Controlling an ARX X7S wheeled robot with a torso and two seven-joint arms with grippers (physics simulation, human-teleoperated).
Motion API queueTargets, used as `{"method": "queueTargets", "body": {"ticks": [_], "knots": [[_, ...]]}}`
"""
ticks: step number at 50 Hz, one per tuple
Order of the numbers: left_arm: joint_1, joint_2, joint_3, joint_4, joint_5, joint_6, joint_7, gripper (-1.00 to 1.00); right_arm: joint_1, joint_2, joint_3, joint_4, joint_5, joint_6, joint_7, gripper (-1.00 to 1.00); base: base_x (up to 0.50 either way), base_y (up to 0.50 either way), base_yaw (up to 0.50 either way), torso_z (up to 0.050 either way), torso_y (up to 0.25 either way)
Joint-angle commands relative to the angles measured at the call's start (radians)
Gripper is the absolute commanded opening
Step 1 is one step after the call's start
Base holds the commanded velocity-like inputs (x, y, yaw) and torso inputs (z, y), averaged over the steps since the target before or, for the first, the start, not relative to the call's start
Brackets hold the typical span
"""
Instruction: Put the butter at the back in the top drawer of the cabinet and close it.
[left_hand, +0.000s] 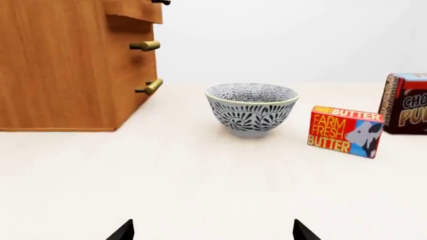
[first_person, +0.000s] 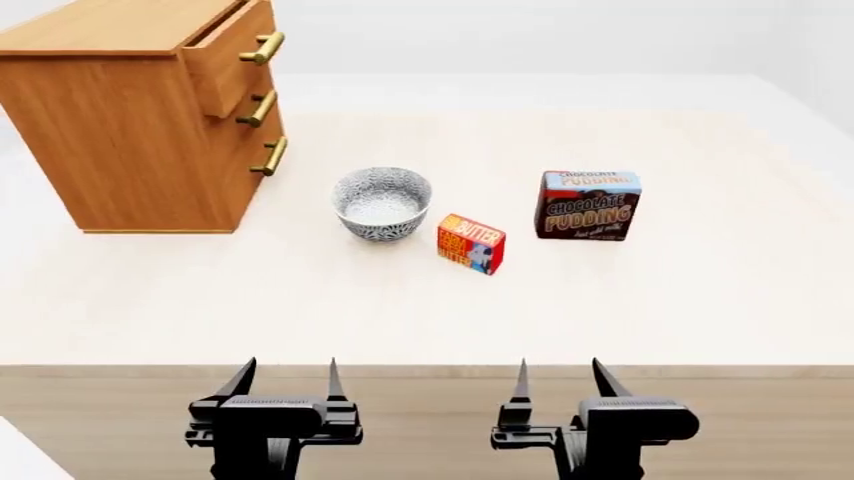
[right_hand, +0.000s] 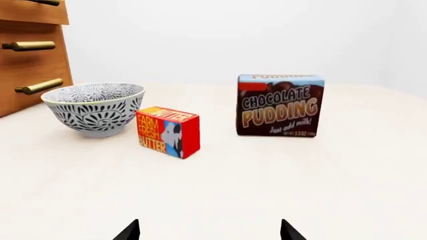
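Both arms are low at the near edge of the worktop, side by side and pointing forward; the left claw has its two fingers apart with nothing between them; the right claw is the same, fingers apart and holding nothing; both claws are near the edge, well apart from all the things.

The butter stands on the worktop, far in front of the claws, a little nearer to the right claw's side than to the left; it is turned at an angle to the edge; in the left wrist view the butter shows its front with the words and a cow picture. Just beside it, toward the left, is the patterned bowl; I cannot tell if they touch in the head view, but the right wrist view shows a small gap between the bowl and the butter. The chocolate pudding box stands upright on the other side of the butter, farther back.

The cabinet stands at the far left of the worktop; its top drawer sticks out a little more than the two lower ones; its inside is not visible.
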Motion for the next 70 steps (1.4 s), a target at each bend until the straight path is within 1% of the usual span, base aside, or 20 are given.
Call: {"method": "queueTargets", "body": {"ticks": [1, 12, 21, 31, 37, 44, 53, 63, 67, 70], "knots": [[-0.003, -0.019, 0.018, -0.005, -0.026, 0.004, -0.014, 1.0, -0.001, 0.016, -0.022, -0.003, 0.014, 0.001, 0.022, 1.0, 0.0, 0.5, 0.0, 0.0, 0.0], [-0.008, -0.028, 0.023, -0.006, -0.05, -0.009, -0.031, 1.0, -0.004, 0.028, -0.036, -0.008, 0.025, -0.001, 0.037, 1.0, 0.0, 0.5, 0.0, 0.0, 0.0], [-0.01, -0.037, 0.033, -0.002, -0.065, -0.018, -0.043, 1.0, -0.004, 0.038, -0.047, -0.006, 0.037, -0.01, 0.05, 1.0, 0.0, 0.03, 0.0, 0.0, 0.0], [-0.01, -0.047, 0.041, 0.004, -0.084, -0.031, -0.056, 1.0, -0.007, 0.041, -0.043, -0.01, 0.048, -0.02, 0.085, 1.0, 0.0, 0.0, 0.0, 0.047, -0.026], [0.008, -0.056, 0.044, 0.047, -0.091, -0.037, -0.068, 1.0, -0.026, 0.052, -0.055, -0.065, 0.041, 0.001, 0.102, 1.0, 0.0, 0.0, 0.0, 0.05, -0.027], [0.034, -0.079, 0.048, 0.178, -0.107, -0.117, -0.085, 1.0, -0.066, 0.072, -0.056, -0.209, 0.063, 0.065, 0.111, 1.0, 0.0, 0.0, 0.0, 0.05, -0.025], [0.09, -0.119, 0.048, 0.462, -0.115, -0.24, -0.124, 1.0, -0.107, 0.114, -0.041, -0.461, 0.111, 0.218, 0.128, 1.0, 0.0, 0.0, 0.0, 0.05, -0.009], [0.084, -0.16, 0.042, 0.694, -0.152, -0.402, -0.146, 1.0, -0.111, 0.152, -0.055, -0.644, 0.099, 0.34, 0.15, 1.0, 0.0, 0.0, 0.0, 0.05, 0.0], [0.077, -0.171, 0.032, 0.754, -0.165, -0.448, -0.158, 1.0, -0.097, 0.16, -0.053, -0.692, 0.106, 0.392, 0.159, 1.0, 0.0, 0.0, 0.0, 0.046, 0.0], [0.078, -0.179, 0.03, 0.794, -0.172, -0.472, -0.162, 1.0, -0.086, 0.165, -0.052, -0.728, 0.104, 0.435, 0.172, 1.0, 0.0, 0.0, 0.0, 0.0, 0.0]]}}
